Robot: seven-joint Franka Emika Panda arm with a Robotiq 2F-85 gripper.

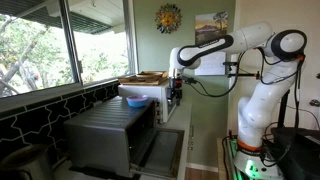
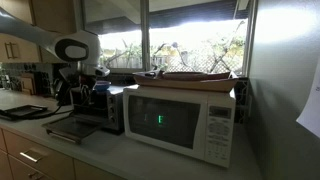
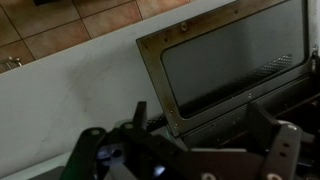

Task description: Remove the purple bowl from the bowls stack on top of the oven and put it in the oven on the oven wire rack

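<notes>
The dark grey oven point(image 1: 105, 135) stands on the counter with its door point(image 1: 165, 150) folded down; it also shows in an exterior view point(image 2: 100, 108). On its top sits the bowls stack point(image 1: 137, 99): the bright blue bowl is plain, and a paler rim above it may be the purple bowl, too small to tell. My gripper point(image 1: 176, 95) hangs in front of the oven's upper front, to the right of the stack and apart from it. In the wrist view my gripper point(image 3: 200, 115) is open and empty above the glass door point(image 3: 230, 60). The wire rack is hidden.
A white microwave point(image 2: 180, 120) stands beside the oven with a wooden tray point(image 2: 190, 76) on top. Windows run behind the counter point(image 3: 70, 100). The tiled wall point(image 3: 70, 30) is at the back. A coffee machine point(image 2: 65, 85) stands behind the oven.
</notes>
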